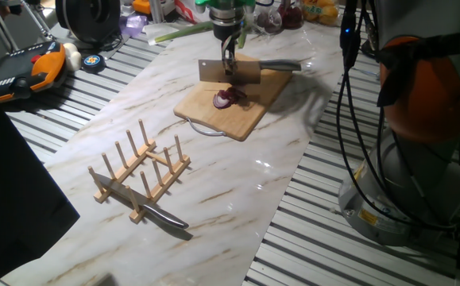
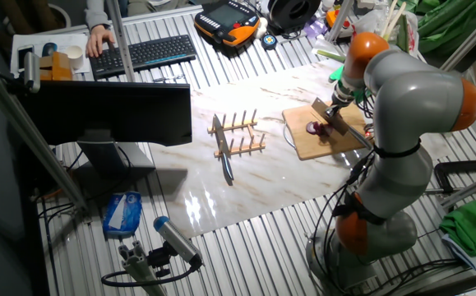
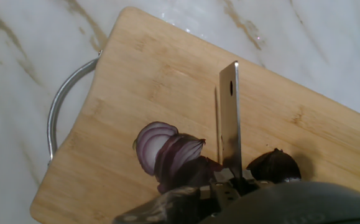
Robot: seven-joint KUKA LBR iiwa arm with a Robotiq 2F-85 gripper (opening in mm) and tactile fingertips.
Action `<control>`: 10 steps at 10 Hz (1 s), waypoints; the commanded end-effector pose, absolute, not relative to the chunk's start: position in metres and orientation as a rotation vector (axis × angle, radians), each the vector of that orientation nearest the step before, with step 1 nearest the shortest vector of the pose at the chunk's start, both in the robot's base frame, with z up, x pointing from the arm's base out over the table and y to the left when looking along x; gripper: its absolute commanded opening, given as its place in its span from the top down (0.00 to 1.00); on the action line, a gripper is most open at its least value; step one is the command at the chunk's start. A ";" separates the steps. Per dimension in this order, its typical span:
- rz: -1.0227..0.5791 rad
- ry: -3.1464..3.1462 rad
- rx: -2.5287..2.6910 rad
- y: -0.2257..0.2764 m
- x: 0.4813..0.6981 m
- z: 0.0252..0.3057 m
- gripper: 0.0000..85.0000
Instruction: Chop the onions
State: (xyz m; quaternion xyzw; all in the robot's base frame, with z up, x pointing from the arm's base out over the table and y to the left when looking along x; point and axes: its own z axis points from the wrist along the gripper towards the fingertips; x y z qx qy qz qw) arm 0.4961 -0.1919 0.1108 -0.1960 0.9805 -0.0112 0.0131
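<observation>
Near edge of the marbled white tabletop: a slotted wooden dish rack with a steel-handled knife lying against its base. Neither is in play.

Mid tabletop, toward the far edge: a rectangular bamboo cutting board with a wire loop handle. On it lies the purple-red onion, already cut open, with pale ringed faces showing. Slices lean together near the board's middle, and a darker, uncut chunk sits just across the blade from them.

Over the board, the gripper points straight down. The jaws are clenched on the spine of a broad rectangular steel cleaver. In the hand view its spine runs edge-on between the slices and the dark chunk. Whether the edge is touching the wood cannot be told.

Step in hand, as judged: mid-chop, several cuts done and a chunk left whole. To do it well:
- keep the blade vertical, so that it does not skate off the glossy skin;
- come straight down onto the wood, then lift clear before shifting sideways;
- step toward the dark chunk in narrow increments;
- watch for loose slices sticking to the blade or sliding toward the board's edge.
</observation>
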 end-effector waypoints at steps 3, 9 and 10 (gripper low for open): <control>-0.006 3.054 -0.608 -0.189 0.496 0.109 0.99; -0.049 3.049 -0.596 -0.190 0.497 0.105 0.99; -0.047 3.049 -0.598 -0.191 0.497 0.104 0.99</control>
